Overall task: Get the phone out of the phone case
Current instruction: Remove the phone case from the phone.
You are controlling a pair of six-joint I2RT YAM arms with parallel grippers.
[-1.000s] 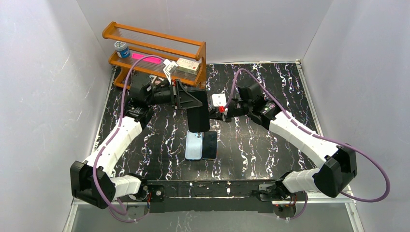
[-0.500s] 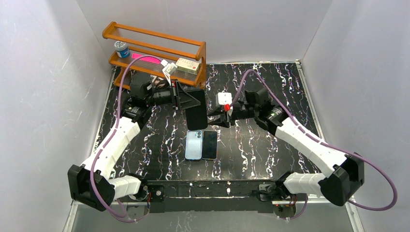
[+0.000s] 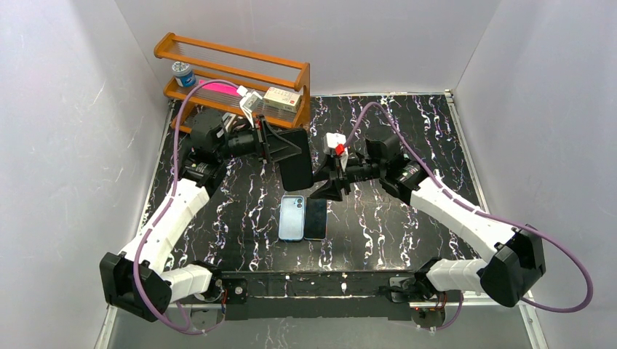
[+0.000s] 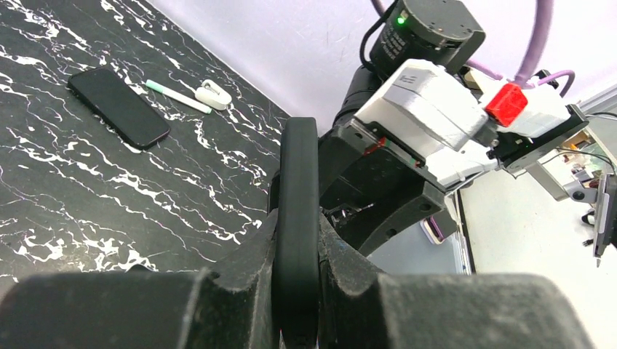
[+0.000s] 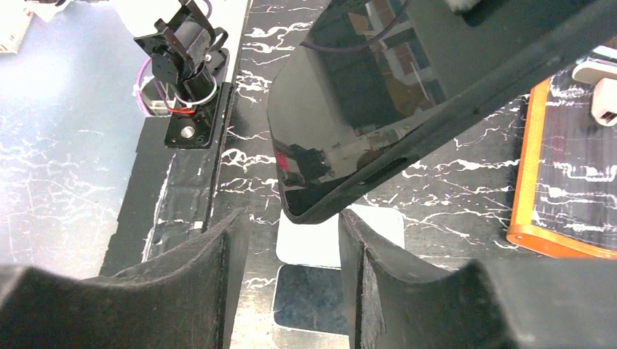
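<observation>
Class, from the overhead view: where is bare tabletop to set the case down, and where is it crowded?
Free: marble between the blue phone and left arm; between the black phone and right arm; the far right corner. Crowded: around the cased phone, and beside the rack.

Robot lab test cell: plain white panel walls (image 3: 65,131) boxing in black white-veined marble-pattern tabletop (image 3: 393,225); white-and-black robot arms (image 3: 171,218) bolted at near edge; orange wooden rack (image 3: 303,83) behind.
</observation>
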